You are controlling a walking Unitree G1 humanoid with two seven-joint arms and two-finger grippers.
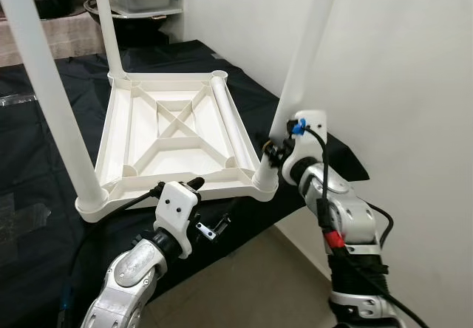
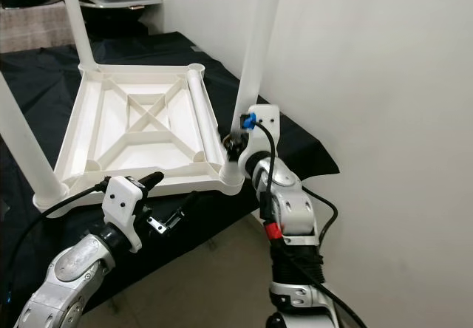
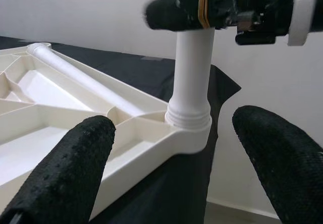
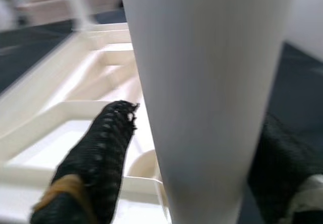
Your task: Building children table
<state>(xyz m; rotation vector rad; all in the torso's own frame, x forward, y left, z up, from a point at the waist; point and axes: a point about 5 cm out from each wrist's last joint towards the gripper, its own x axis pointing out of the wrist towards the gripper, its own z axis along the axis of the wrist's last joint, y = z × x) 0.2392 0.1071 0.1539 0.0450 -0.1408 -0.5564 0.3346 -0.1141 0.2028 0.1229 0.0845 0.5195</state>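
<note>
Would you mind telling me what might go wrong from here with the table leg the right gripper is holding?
The right gripper is clamped low on the tall leg, just above its corner socket, so a sideways push could lever the leg crooked in the socket. The upturned tabletop lies at the edge of the black cloth, and the left gripper, open, is not bracing it, so it may slide. A fourth leg lies loose inside the frame and could roll.

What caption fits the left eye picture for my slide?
Right gripper clasps a white leg standing in the upside-down table top while the open left gripper waits nearby.
</note>
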